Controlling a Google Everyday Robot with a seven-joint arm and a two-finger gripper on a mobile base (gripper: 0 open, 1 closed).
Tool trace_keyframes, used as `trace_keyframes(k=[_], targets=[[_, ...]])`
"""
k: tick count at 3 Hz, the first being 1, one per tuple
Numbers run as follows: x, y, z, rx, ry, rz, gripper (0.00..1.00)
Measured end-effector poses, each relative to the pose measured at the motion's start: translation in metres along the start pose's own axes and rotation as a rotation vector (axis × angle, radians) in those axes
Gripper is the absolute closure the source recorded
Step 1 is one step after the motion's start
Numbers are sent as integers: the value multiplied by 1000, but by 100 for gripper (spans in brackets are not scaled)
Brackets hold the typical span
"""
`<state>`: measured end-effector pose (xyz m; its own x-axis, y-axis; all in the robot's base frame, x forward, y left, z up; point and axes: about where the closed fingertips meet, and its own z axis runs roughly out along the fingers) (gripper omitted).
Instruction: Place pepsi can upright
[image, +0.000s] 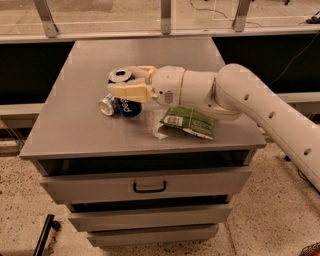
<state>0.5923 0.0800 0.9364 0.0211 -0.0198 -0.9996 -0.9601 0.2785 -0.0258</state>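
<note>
1. Grey worktop (75, 135) on a drawer cabinet (200, 182), carrying the pepsi can (124, 107) on its left half.
2. White arm (260, 110) reaching in from the right of the pepsi can, above the worktop.
3. Green bag (189, 121) lying flat to the right of the pepsi can, apart from it.
4. Pincer (122, 80) at the pepsi can, fingers spread to either side of it; cannot tell whether touching it.
5. Pepsi can upright, silver top facing up, between the fingers.
6. Second can lying on its side just left of the pepsi can, silver top showing.
</note>
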Motion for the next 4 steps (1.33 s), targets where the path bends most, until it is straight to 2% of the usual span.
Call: trace_keyframes(k=[2, 4], targets=[[0, 1, -8, -43, -29, 14, 100], [8, 1, -17, -71, -8, 68, 100]])
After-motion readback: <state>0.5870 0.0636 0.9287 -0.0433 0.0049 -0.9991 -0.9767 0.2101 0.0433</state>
